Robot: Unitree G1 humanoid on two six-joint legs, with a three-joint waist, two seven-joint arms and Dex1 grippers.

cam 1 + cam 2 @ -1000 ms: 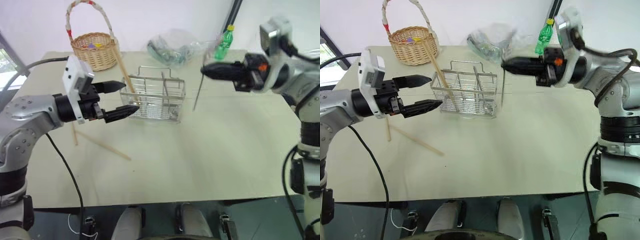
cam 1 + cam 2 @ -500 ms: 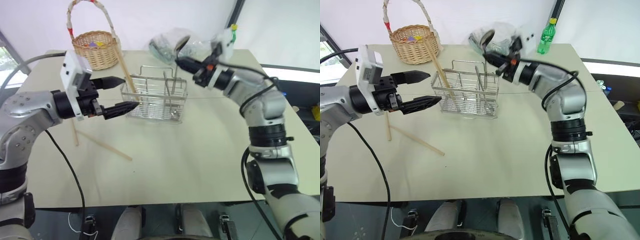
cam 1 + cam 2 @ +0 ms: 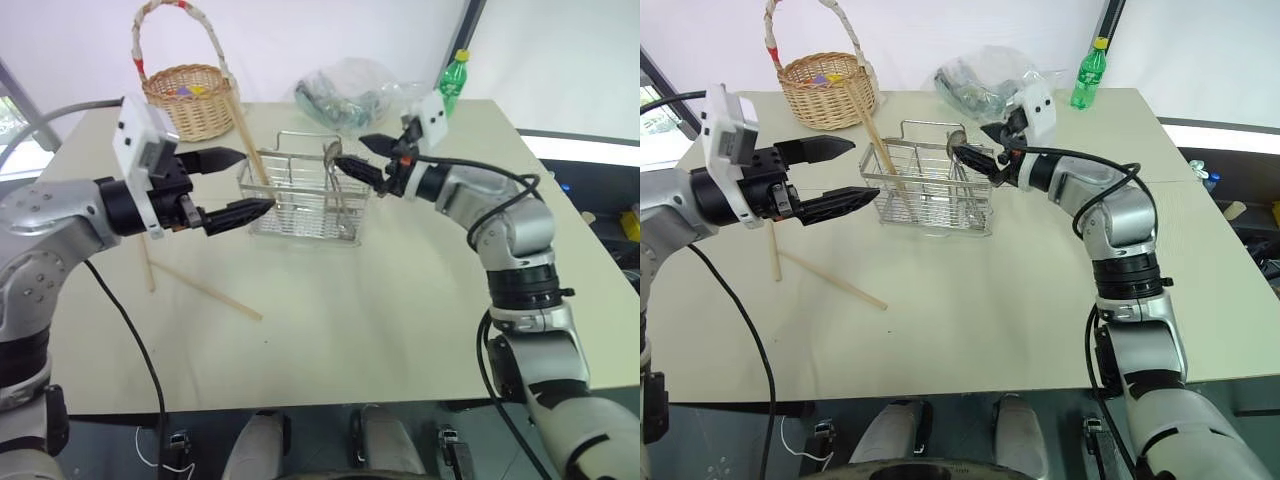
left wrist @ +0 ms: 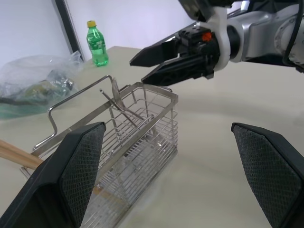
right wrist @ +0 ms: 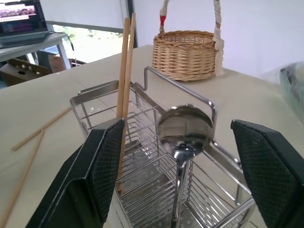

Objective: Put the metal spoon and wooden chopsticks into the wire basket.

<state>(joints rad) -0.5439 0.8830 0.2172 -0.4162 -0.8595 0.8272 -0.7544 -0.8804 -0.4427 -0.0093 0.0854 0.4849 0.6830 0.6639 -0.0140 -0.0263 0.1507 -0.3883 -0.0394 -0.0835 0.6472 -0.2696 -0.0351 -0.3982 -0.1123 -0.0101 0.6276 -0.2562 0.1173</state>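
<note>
The wire basket (image 3: 297, 212) stands at the middle of the table's far half. In its right compartment the metal spoon (image 3: 333, 153) stands upright, bowl up. My right gripper (image 3: 350, 150) hovers at the spoon's bowl, open, its fingers either side of the bowl (image 5: 185, 126) without touching it. Two wooden chopsticks (image 3: 246, 130) lean in the basket's left end. Two more chopsticks (image 3: 205, 290) lie on the table to the basket's left. My left gripper (image 3: 258, 181) is open and empty beside the basket's left end.
A round wicker basket (image 3: 190, 100) with a tall handle stands at the far left. A crumpled plastic bag (image 3: 345, 90) and a green bottle (image 3: 453, 82) sit along the far edge. The table (image 3: 400, 300) runs bare toward me.
My right gripper carried the spoon left and down over the wire basket, then opened. The spoon now stands in the basket. The left arm kept still.
</note>
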